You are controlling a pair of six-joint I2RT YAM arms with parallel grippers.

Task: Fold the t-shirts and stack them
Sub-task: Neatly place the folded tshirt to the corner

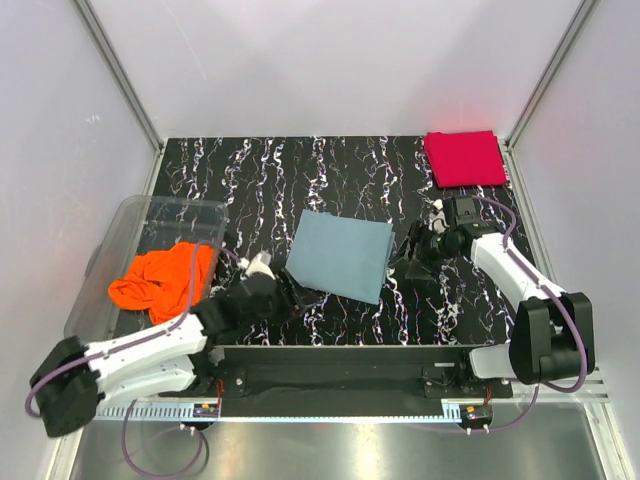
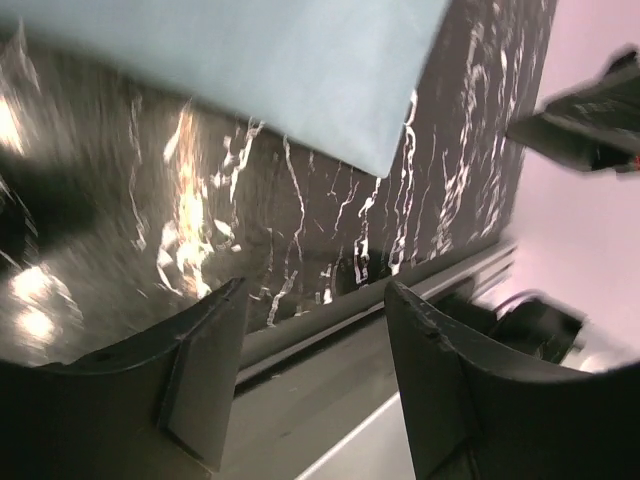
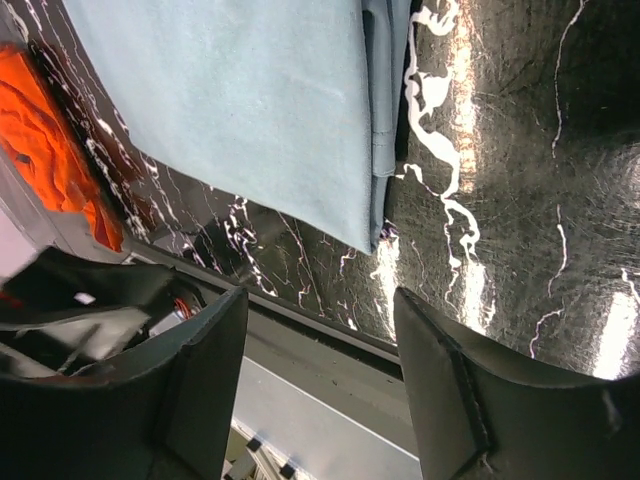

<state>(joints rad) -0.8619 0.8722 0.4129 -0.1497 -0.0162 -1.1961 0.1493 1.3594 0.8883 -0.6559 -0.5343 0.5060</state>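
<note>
A folded grey-blue t-shirt (image 1: 340, 254) lies flat in the middle of the black marbled table (image 1: 350, 170). It also fills the top of the left wrist view (image 2: 250, 70) and the right wrist view (image 3: 250, 110). A folded red t-shirt (image 1: 464, 158) rests at the far right corner. An orange t-shirt (image 1: 165, 280) is bunched in the clear bin (image 1: 130, 225) at the left and shows at the edge of the right wrist view (image 3: 45, 140). My left gripper (image 1: 287, 290) is open, just off the blue shirt's left edge. My right gripper (image 1: 412, 250) is open beside its right edge. Both hold nothing.
The clear plastic bin stands at the table's left edge. White walls with metal posts enclose the back and sides. A metal rail (image 1: 340, 355) runs along the table's near edge between the arm bases.
</note>
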